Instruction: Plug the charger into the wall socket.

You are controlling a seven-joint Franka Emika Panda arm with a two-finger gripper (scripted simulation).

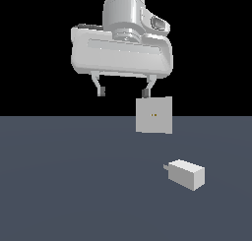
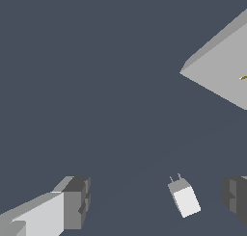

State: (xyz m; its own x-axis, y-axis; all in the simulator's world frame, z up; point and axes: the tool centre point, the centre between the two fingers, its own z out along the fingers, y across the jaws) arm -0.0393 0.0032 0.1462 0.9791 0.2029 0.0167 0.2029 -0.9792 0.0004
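The charger (image 1: 187, 173) is a small off-white block lying on the dark floor, its short grey prongs pointing toward the exterior view's left. Behind it stands the wall socket (image 1: 154, 115), an upright light-grey square plate with two tiny gold holes at its centre. My gripper (image 1: 124, 92) hangs open high above the floor, up and to the exterior view's left of the charger, with nothing between its fingers. In the wrist view the charger (image 2: 184, 197) shows far below between the two fingertips (image 2: 75, 201), and a corner of the wall socket (image 2: 219, 69) is cut by the frame edge.
The dark grey floor (image 1: 74, 186) spreads flat around both objects. No other object shows.
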